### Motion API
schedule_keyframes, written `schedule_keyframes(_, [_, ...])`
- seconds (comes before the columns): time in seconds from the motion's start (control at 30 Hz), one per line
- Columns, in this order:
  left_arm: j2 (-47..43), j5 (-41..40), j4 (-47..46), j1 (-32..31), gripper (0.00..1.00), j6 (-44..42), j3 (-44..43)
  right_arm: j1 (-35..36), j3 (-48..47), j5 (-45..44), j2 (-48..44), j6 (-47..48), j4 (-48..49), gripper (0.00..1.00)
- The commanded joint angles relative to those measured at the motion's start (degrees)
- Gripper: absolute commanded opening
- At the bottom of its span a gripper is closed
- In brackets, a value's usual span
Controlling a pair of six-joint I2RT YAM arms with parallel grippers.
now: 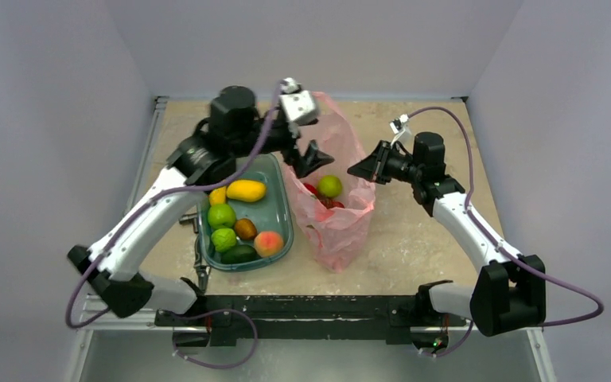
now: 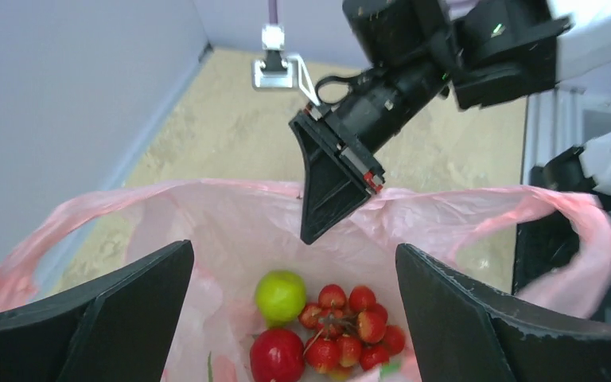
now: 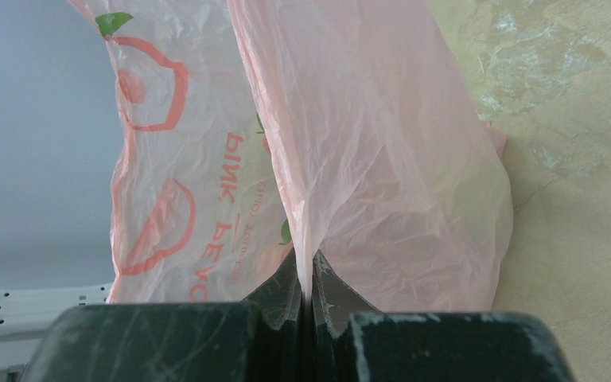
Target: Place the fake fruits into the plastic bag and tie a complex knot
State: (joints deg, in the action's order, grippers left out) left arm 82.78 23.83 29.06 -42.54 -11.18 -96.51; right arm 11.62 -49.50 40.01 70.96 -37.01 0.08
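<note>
The pink plastic bag (image 1: 336, 208) stands open mid-table. Inside it lie a green apple (image 2: 280, 295), a red apple (image 2: 277, 356) and a bunch of small red fruits (image 2: 352, 326). My left gripper (image 1: 312, 156) hangs open and empty over the bag's left rim; its fingers (image 2: 103, 318) frame the bag's mouth. My right gripper (image 1: 363, 169) is shut on the bag's right rim, with the pink film (image 3: 310, 263) pinched between its fingers. It also shows in the left wrist view (image 2: 318, 231). No knot shows; the handles are untied.
A teal-green tub (image 1: 278, 215) left of the bag holds a mango (image 1: 246, 190), two green fruits (image 1: 222, 216), a kiwi (image 1: 245, 228), a peach (image 1: 268, 243) and an avocado (image 1: 239, 254). Grey walls close in the table on three sides.
</note>
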Motion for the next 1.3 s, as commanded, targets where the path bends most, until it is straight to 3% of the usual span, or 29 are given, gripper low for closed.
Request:
schedule_keyframes(0.0, [-13.09,12.43,-9.55,11.27,1.00,10.51,9.98,0.11,-2.63,0.61,0.12,0.98,0.62,0.00])
schedule_keyframes(0.1, [-16.99,16.31,-3.26,20.87,1.00,5.77,13.83,0.16,-2.82,0.65,0.32,0.98,0.74,0.00])
schedule_keyframes(0.23, [-17.78,20.68,8.99,31.04,0.98,-11.11,19.41,0.16,-2.56,0.75,0.31,0.55,1.34,0.00])
schedule_keyframes(0.4, [-12.23,14.07,18.16,32.88,0.97,-40.57,25.46,0.09,-2.58,0.81,0.66,0.36,1.37,0.00])
schedule_keyframes(0.57, [-2.15,6.20,12.75,32.68,0.96,-48.07,27.23,0.13,-3.22,0.95,1.44,0.45,1.22,0.00])
schedule_keyframes(0.93, [16.99,-2.72,12.41,27.00,0.95,-54.78,25.29,0.12,-4.88,0.52,2.17,1.79,0.39,0.00])
schedule_keyframes(1.03, [18.97,-4.59,10.86,26.39,0.85,-54.24,25.24,0.11,-5.04,0.45,1.96,2.10,0.02,0.00])
schedule_keyframes(1.17, [14.38,-2.77,11.66,26.49,0.46,-52.08,24.52,0.16,-5.00,0.33,1.52,2.61,0.01,0.00])
schedule_keyframes(1.27, [7.40,2.06,13.17,27.80,0.33,-48.41,23.40,0.14,-4.87,0.31,1.30,2.57,0.01,0.00])
